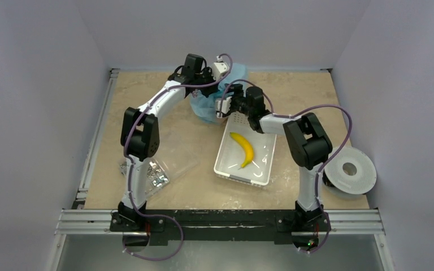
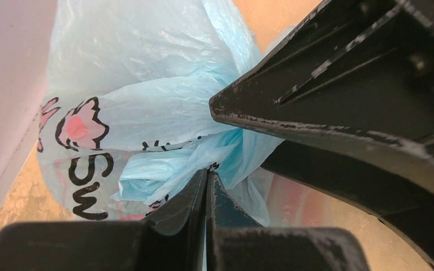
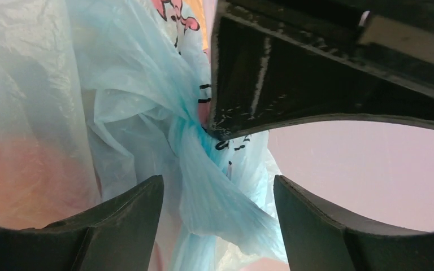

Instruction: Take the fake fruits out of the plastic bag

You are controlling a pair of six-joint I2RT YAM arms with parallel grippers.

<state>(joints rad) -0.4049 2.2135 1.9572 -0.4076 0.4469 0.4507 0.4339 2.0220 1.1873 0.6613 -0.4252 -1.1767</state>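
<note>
The light-blue plastic bag (image 1: pixel 208 105) lies at the back middle of the table, between both arms. My left gripper (image 2: pixel 208 176) is shut on a bunched fold of the plastic bag (image 2: pixel 147 96) near its top. My right gripper (image 3: pixel 217 195) stands open, its fingers on either side of a twisted handle strip of the plastic bag (image 3: pixel 203 186), apart from it. The other arm's black fingers (image 3: pixel 260 68) pinch the plastic just above. Reddish-orange blurs show through the plastic (image 2: pixel 316 197), but no fake fruits can be made out clearly.
A white tray (image 1: pixel 226 169) holding a yellow banana (image 1: pixel 244 148) sits just in front of the bag. A clear packet of metal bits (image 1: pixel 155 172) lies front left. A white spool (image 1: pixel 350 169) rests at the right, on the edge of the board. The back wall stands close behind the bag.
</note>
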